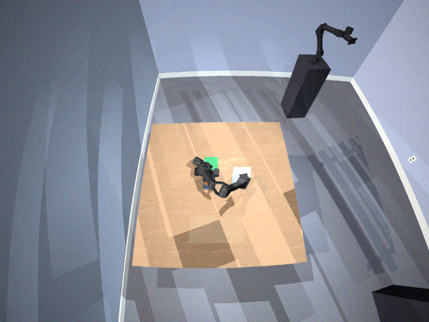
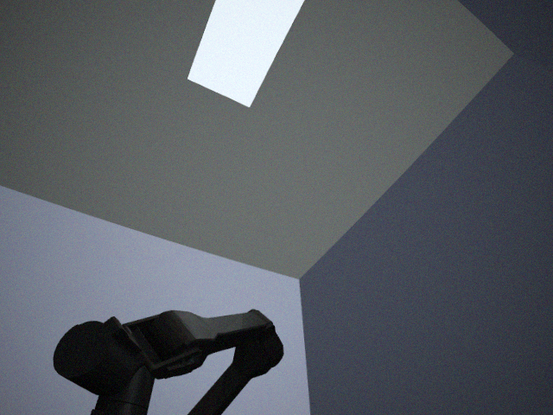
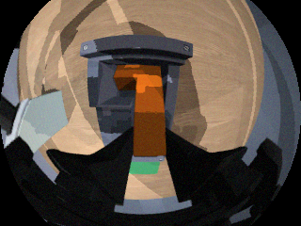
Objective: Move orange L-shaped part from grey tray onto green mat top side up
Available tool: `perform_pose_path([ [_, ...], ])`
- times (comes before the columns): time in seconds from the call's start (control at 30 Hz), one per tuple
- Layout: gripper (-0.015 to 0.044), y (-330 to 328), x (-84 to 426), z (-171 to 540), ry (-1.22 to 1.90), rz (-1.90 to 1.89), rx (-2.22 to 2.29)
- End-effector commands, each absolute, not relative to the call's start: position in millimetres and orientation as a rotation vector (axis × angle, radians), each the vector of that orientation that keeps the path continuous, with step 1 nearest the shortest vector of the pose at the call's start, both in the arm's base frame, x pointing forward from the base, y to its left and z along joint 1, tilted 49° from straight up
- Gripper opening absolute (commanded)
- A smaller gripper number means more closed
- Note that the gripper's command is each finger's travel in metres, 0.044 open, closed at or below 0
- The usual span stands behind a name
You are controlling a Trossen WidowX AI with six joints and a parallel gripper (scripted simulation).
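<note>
The pincer (image 3: 150, 153) clamps the near end of the orange L-shaped part (image 3: 149, 109) over the grey tray (image 3: 135, 51), green mat (image 3: 145, 168) showing just beneath.

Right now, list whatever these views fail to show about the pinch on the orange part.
- Top view: the orange L-shaped part is a speck under the arm.
- Wrist view: the gripper hides the sides of the part's near end, the grey tray there and most of the green mat.
- Exterior view: shows none of them.
</note>
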State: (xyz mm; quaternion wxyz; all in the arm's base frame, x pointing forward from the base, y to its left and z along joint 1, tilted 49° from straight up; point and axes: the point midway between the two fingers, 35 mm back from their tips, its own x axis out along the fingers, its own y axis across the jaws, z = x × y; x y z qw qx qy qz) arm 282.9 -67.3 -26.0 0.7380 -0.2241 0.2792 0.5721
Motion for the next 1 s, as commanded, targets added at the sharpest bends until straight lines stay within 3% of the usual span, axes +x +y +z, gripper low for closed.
perform_pose_path([
  [0.0, 0.0000, -68.2, 283.0, -25.3, 0.612, 1.256, -0.493],
  [0.97, 0.0000, -99.6, 273.6, 2.8, 0.616, 1.258, -0.484],
])
